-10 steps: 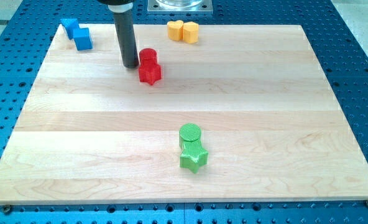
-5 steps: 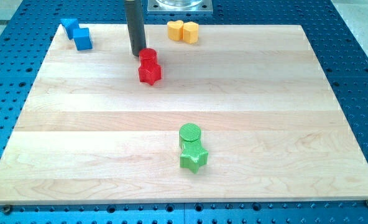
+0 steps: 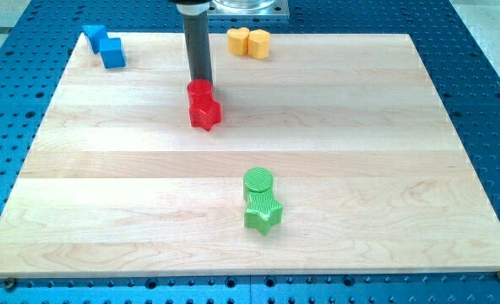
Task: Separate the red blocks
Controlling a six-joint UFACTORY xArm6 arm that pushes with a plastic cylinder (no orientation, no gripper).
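Note:
Two red blocks sit touching in the upper middle of the wooden board (image 3: 106,169). A red cylinder (image 3: 200,89) is nearer the view's top, and a red star (image 3: 205,113) is just below it. My tip (image 3: 200,81) stands right behind the red cylinder, at its top edge and touching it. The dark rod rises from there to the view's top.
Two blue blocks (image 3: 104,46) lie at the top left corner. Two yellow blocks (image 3: 248,41) lie touching at the top middle. A green cylinder (image 3: 258,181) and a green star (image 3: 263,213) sit touching in the lower middle.
My tip moved from the left of the red pair to behind the red cylinder. Both red blocks have shifted a little toward the view's bottom.

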